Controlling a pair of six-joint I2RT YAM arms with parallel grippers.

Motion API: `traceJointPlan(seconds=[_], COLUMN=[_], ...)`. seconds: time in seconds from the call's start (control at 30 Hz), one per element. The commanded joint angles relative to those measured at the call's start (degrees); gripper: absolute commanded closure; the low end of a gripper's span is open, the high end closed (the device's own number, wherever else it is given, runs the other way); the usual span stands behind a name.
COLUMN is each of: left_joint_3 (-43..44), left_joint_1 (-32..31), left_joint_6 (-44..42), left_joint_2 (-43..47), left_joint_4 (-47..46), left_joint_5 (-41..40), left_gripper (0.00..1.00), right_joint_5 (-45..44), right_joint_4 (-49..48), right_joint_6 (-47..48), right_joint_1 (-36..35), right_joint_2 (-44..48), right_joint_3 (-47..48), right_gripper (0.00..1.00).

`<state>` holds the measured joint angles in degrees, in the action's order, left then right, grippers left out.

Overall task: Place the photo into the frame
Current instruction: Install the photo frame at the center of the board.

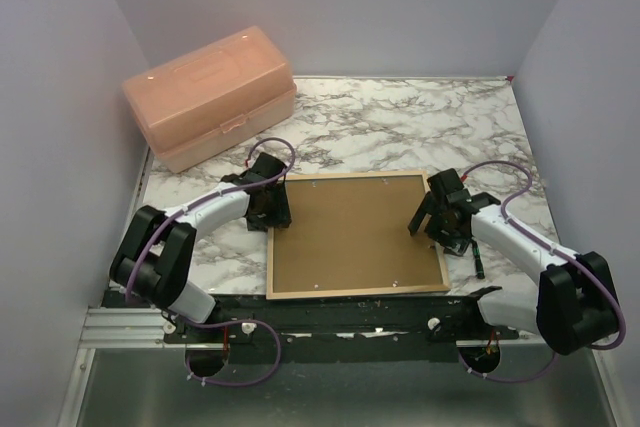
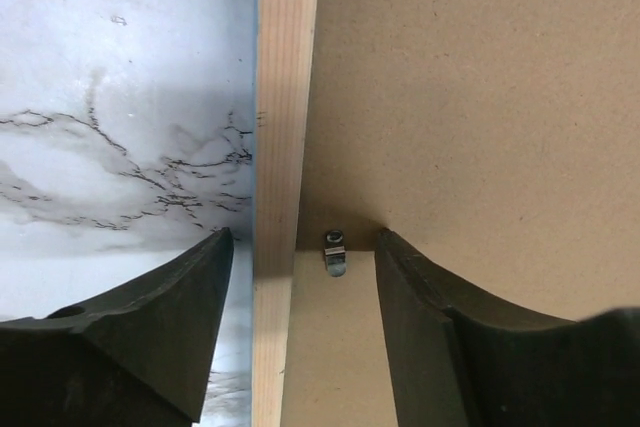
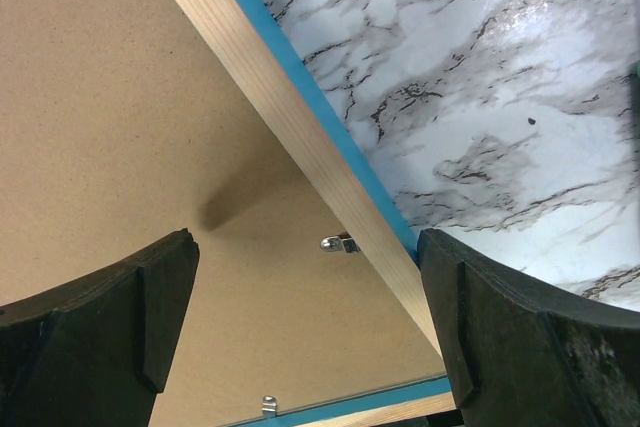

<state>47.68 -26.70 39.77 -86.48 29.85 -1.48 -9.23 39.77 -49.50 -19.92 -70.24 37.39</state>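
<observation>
From above, the frame [image 1: 360, 291] lies flat in the middle of the bench [image 1: 400, 127], light wood face up, with a brown backing board [image 1: 355, 232] filling it. Its near rail runs close to the bench edge by the arm bases. Open marble stretches beyond the far rail to a pink lidded box [image 1: 210, 97] at the far left. The left end effector [image 1: 270, 209] is at the left rail near the far corner, and the right end effector [image 1: 432, 217] is at the right rail. The photo shows in no view (whether it lies under the board cannot be told). In the left wrist view the fingers stand apart and released, one over marble and one over the board, straddling the rail with a gap on each side. A small metal clip [image 2: 335, 255] sits between them. In the right wrist view the fingers are spread wide, holding nothing, astride the right rail, whose blue underside peeks out along the marble. A second clip [image 3: 268, 405] is partly cut off at the bottom.
</observation>
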Motion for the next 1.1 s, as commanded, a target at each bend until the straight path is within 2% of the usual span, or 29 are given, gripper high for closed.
traceJointPlan(seconds=[0.0, 0.13, 0.2, 0.33, 0.37, 0.43, 0.73, 0.77, 0.8, 0.87, 0.93, 1.03, 1.07], left_joint_3=[1.22, 1.89, 1.89, 1.89, 1.85, 1.59, 0.57, 0.73, 0.91, 1.19, 0.93, -0.72, -1.46], left_joint_1=[-0.15, -0.93, -1.26, -2.24, -2.38, -2.47, -2.56, -2.56, -2.57, -2.57, -2.57, -2.57, -2.57], left_joint_6=[0.56, 0.83, 1.04, 1.67, 1.71, 1.56, 0.05, 0.05, 0.12, 0.30, 0.44, 0.60, 0.74], left_joint_2=[-2.27, -4.44, -5.51, -6.69, -6.54, -5.97, 0.37, 1.49, 2.45, 4.37, 6.19, 8.75, 9.65], left_joint_4=[-0.52, 0.14, 0.29, 0.72, 0.95, 1.18, 1.69, 2.07, 2.44, 3.19, 3.59, 3.70, 3.73], left_joint_5=[-3.53, -3.95, -4.00, -4.63, -4.68, -4.72, -4.24, -4.13, -3.87, -3.26, -2.46, -0.82, -0.41], left_gripper=[0.42, 0.48, 0.55, 0.81, 0.89, 1.00, 1.00, 0.99, 0.91, 0.64, 0.46, 0.34, 0.33], right_joint_5=[1.91, 2.24, 2.44, 3.10, 3.37, 3.86, 4.61, 4.58, 4.49, 3.96, 3.48, 3.33, 3.32], right_joint_4=[-2.24, -2.24, -2.16, -2.14, -2.30, -2.71, -3.91, -3.82, -3.59, -2.76, -1.88, -0.95, -0.66], right_joint_6=[0.19, 0.27, 0.27, 0.44, 0.39, 0.49, 0.33, 0.29, 0.26, 0.21, 0.19, 0.11, -0.09], right_joint_1=[-0.47, -0.47, -0.47, -0.47, -0.47, -0.47, -0.47, -0.49, -0.48, -0.47, -0.47, -0.45, -0.48], right_joint_2=[-0.21, 0.91, 1.03, 1.15, 1.26, 1.34, 0.72, 0.93, 1.21, 1.98, 2.80, 3.61, 3.72], right_joint_3=[-1.08, -0.95, -0.68, -0.54, -0.61, -0.89, -1.38, -1.43, -1.46, -1.43, -1.21, -0.77, -0.82], right_gripper=[0.00, 0.00, 0.00, 0.00, 0.00, 0.00, 0.00, 0.00, 0.00, 0.00, 0.00, 0.00, 0.00])
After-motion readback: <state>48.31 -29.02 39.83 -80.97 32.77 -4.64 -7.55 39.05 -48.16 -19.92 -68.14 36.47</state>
